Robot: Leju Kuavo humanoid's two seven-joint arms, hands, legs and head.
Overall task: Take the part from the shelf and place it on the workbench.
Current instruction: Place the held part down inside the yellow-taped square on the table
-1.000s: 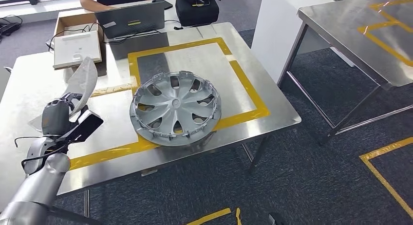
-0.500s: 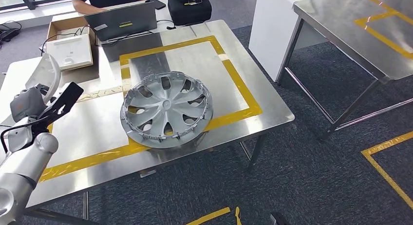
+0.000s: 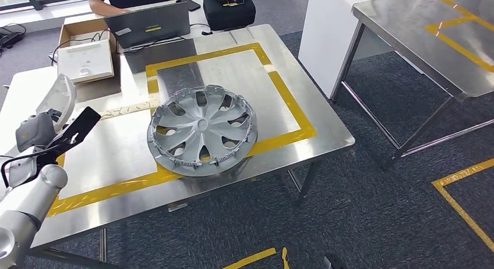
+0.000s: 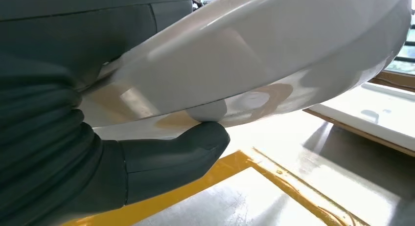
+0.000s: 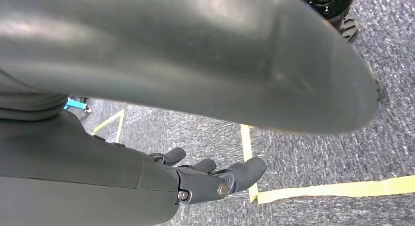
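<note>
Left hand point(image 3: 36, 132) grips the white part point(image 3: 58, 97) over the table's point(image 3: 116, 147) left edge, just beside the yellow tape point(image 3: 279, 88). Hubcap point(image 3: 202, 130) lies mid-table, bare steel between. Right hand point(image 5: 215, 179) hangs over carpet, fingers loosely apart, holding nothing.

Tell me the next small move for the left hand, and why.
Probably lower the white part onto the bare steel workbench left of the hubcap. The left hand holds the part above the table's left side, and in the left wrist view the part hangs clear above the surface.
</note>
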